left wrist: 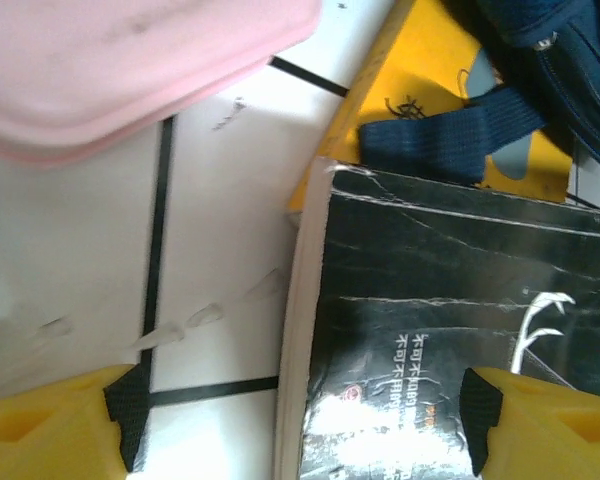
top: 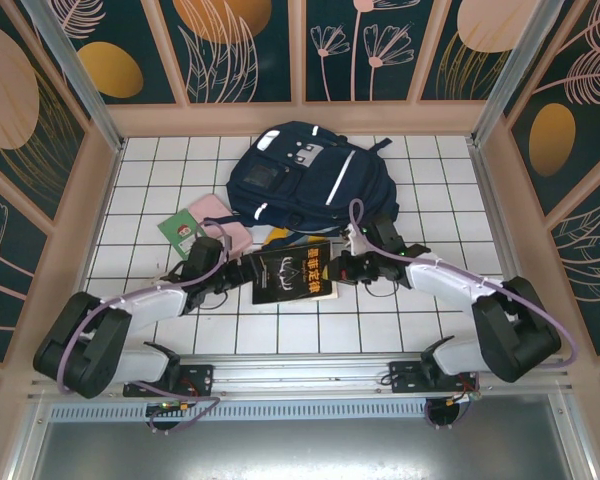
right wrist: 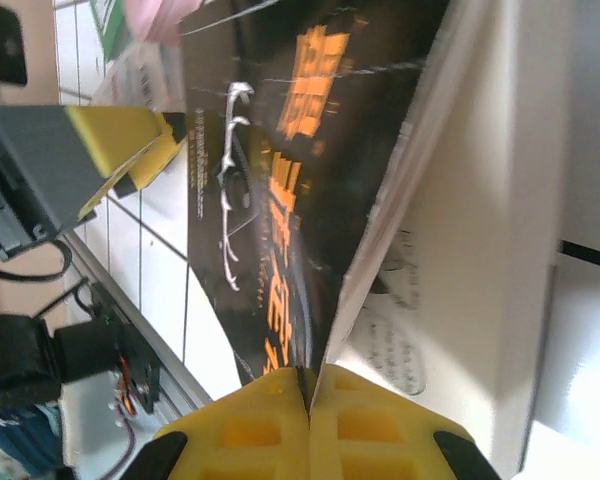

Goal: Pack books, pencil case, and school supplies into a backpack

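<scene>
1. Right gripper (right wrist: 308,400) is clamped tight on the front cover of the black book (right wrist: 280,150) — I see its yellow pads pressed together on the cover's edge, with the white pages showing just beside it.
2. Left gripper (left wrist: 300,425) stands wide apart and holds nothing. One finger is over the white tiled table (left wrist: 220,200) and the other over the black book's cover, with the book's page edge between them.
3. From above, the black book lies between my two grippers, just in front of the navy backpack (top: 305,170).
4. An orange-yellow book (left wrist: 420,80) pokes out from under the black one — a backpack strap (left wrist: 440,145) lies across it.
5. Left of the books lies the pink pencil case (left wrist: 130,60), with a small green book (top: 180,230) beside it.
</scene>
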`<control>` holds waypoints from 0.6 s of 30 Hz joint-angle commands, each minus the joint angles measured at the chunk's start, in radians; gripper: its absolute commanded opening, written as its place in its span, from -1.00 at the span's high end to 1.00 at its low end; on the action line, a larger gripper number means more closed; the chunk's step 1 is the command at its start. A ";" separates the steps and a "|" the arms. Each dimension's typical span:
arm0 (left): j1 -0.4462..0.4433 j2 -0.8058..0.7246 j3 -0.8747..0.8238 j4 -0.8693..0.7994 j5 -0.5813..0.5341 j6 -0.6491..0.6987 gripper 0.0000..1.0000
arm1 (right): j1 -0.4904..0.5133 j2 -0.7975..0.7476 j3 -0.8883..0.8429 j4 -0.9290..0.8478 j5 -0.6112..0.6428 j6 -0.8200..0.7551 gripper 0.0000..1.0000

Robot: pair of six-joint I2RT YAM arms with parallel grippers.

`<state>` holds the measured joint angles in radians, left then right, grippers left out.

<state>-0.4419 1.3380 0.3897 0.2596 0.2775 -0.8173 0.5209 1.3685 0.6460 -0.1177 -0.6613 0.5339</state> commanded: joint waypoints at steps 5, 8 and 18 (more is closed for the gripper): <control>-0.005 0.146 -0.011 0.274 0.152 -0.095 -0.66 | -0.118 0.162 -0.089 0.162 -0.111 0.117 1.00; -0.006 0.202 -0.024 0.347 0.191 -0.133 -0.67 | -0.122 0.214 -0.097 0.184 -0.085 0.131 1.00; -0.033 0.301 -0.061 0.604 0.323 -0.234 -0.40 | -0.121 0.266 -0.096 0.206 -0.076 0.133 1.00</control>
<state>-0.4446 1.6119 0.3557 0.8246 0.4927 -0.9943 0.4000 1.5963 0.5663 0.0944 -0.8062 0.6647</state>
